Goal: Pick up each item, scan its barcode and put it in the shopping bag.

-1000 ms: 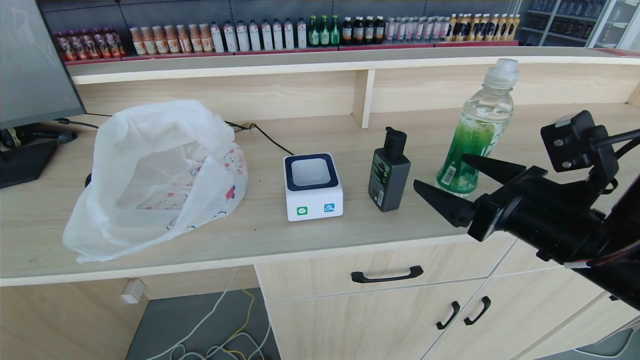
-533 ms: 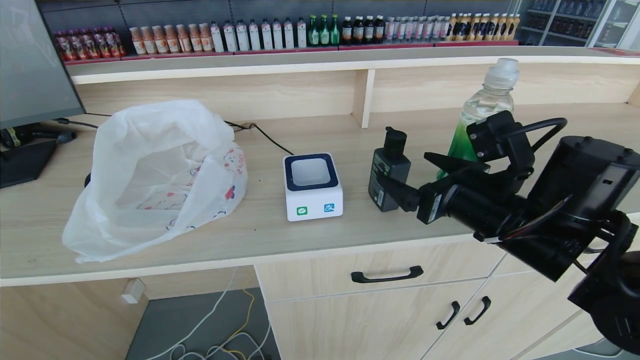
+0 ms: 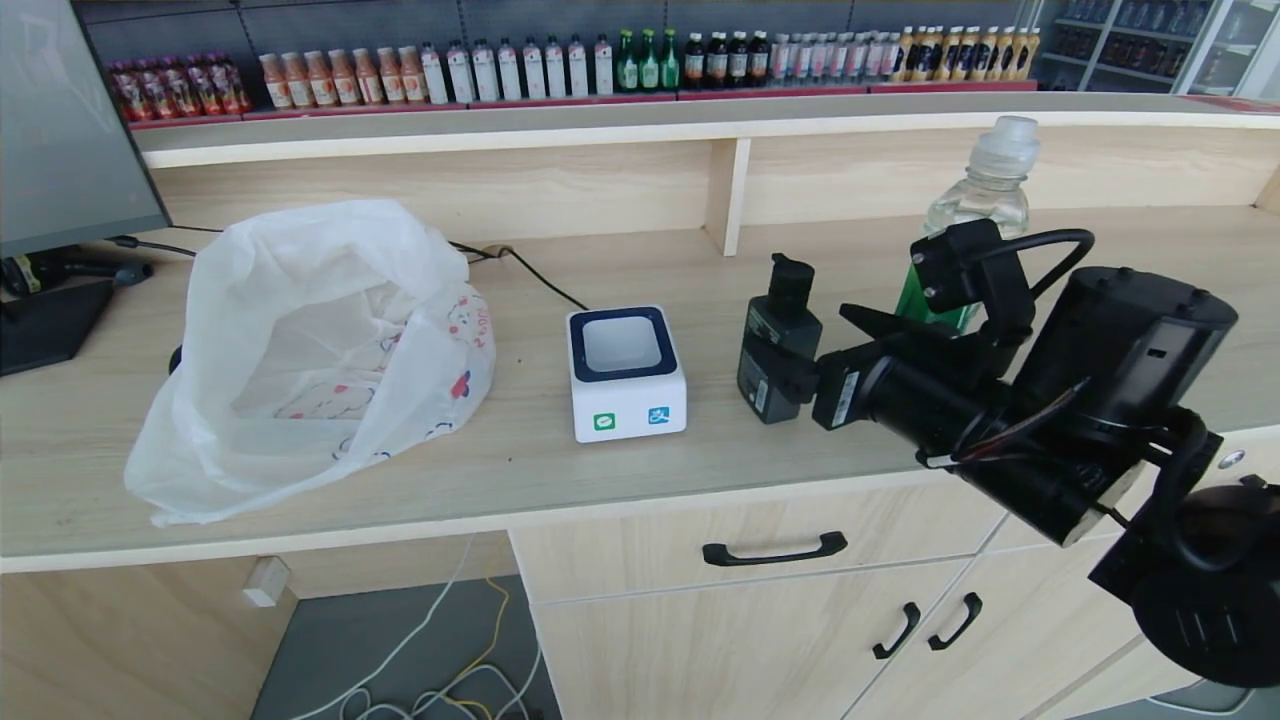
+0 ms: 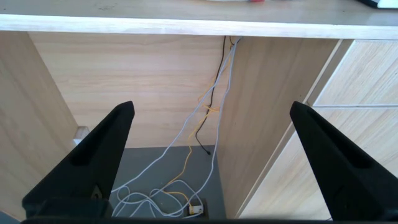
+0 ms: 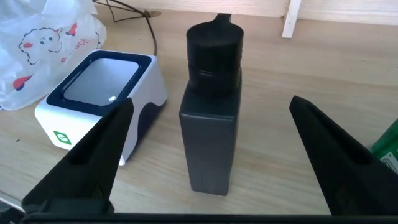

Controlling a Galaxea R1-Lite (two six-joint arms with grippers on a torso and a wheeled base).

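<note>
Pale wood worktop (image 3: 520,470), shop counter, seen from your head view.

- Dark pump bottle (image 3: 778,350): upright on the worktop, just at 3 o'clock of the scanner (image 3: 625,372). Pump cap on, label side towards you.
- Right pincer (image 3: 812,345): spread wide, coming in level from 4 o'clock. Your right wrist view shows one finger on either side of the dark pump bottle, with a gap on each side, so it grips nothing.
- Green drink bottle (image 3: 985,190): upright at 2 o'clock of the dark pump bottle, partly hidden behind your right arm.
- Scanner: white box with a dark-rimmed window facing up, near the middle of the worktop.
- Shopping bag (image 3: 310,350): white plastic, mouth open towards you, at 9 o'clock of the scanner, apart from it.
- Black cable (image 3: 530,275) runs off at 11 o'clock of the scanner, behind the bag.
- Monitor (image 3: 70,120) at the far 9 o'clock edge.
- Back shelf (image 3: 600,65) at 12 o'clock, lined with bottles.
- Drawers (image 3: 775,580) under the worktop.
- Left pincer (image 4: 211,106): wide apart, holding nothing, below the worktop edge, facing loose wires (image 4: 186,180) on the floor.
</note>
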